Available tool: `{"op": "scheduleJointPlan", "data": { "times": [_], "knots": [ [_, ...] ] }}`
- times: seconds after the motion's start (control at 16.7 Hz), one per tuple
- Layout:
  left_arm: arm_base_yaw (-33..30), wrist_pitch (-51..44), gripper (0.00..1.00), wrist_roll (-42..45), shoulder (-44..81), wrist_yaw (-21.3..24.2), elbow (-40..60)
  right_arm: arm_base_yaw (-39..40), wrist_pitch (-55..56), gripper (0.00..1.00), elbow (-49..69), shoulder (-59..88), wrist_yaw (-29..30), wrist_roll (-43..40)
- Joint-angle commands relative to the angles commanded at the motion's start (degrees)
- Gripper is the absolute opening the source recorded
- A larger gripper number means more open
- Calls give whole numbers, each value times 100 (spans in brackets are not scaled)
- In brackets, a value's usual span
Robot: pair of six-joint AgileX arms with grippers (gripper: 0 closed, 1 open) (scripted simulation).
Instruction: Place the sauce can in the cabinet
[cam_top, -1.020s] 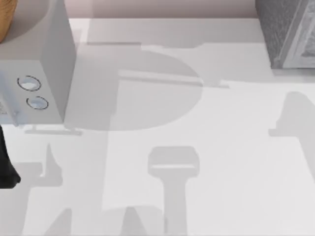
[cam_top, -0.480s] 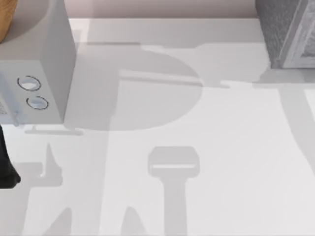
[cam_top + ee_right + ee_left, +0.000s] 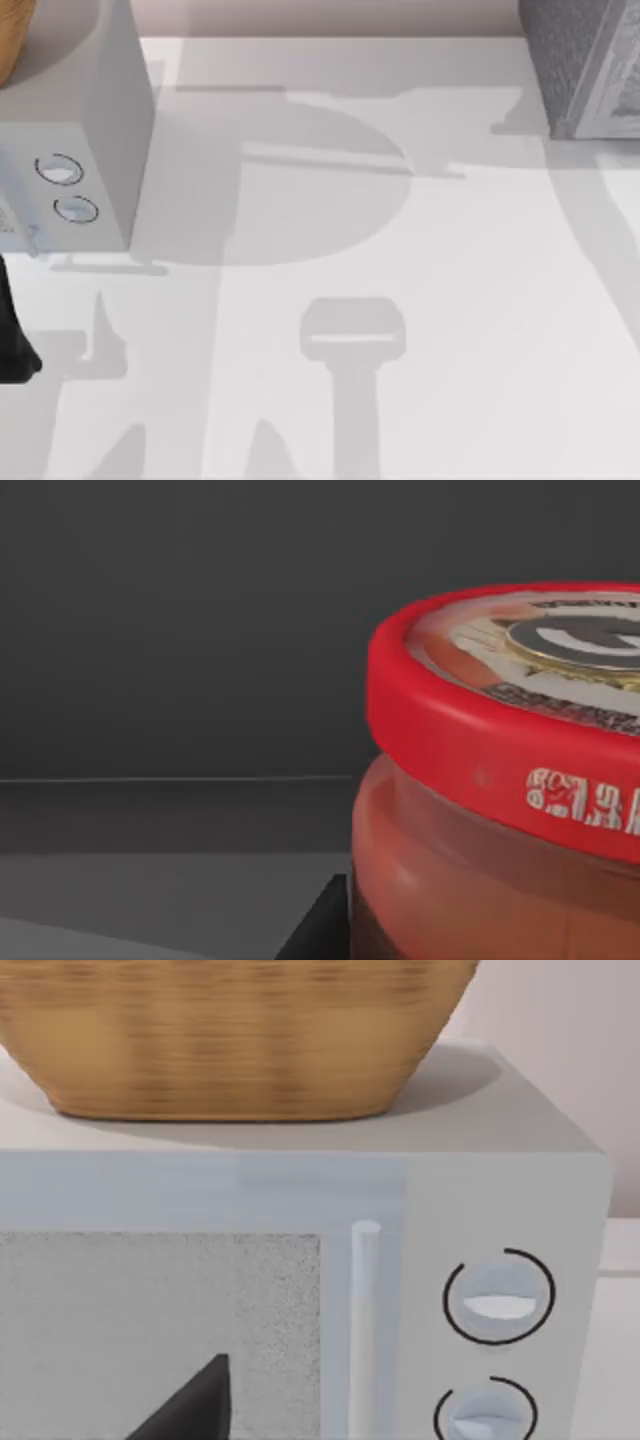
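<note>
My right wrist view places the sauce can close before the camera, against a dark grey interior wall and floor; whether my right claw is apart or clamped on it cannot be told. In the top view, the cabinet stands at the table's far right corner. My left arm faces the pale grey box, which carries a wicker basket.

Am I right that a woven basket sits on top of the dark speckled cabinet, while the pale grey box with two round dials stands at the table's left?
Not quite: the left wrist view shows the woven basket resting on the pale grey box with two round dials, not on the cabinet. The box does stand at the table's left.
</note>
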Motion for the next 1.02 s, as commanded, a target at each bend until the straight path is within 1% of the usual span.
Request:
{"op": "scheduleJointPlan", "data": {
  "times": [0.54,1.02],
  "knots": [
    [0,0,100,0,0,0,0,11,5,0,206,160,-27,-15],
    [0,0,100,0,0,0,0,-207,212,0,1386,1503,-207,-14]
  ]
}}
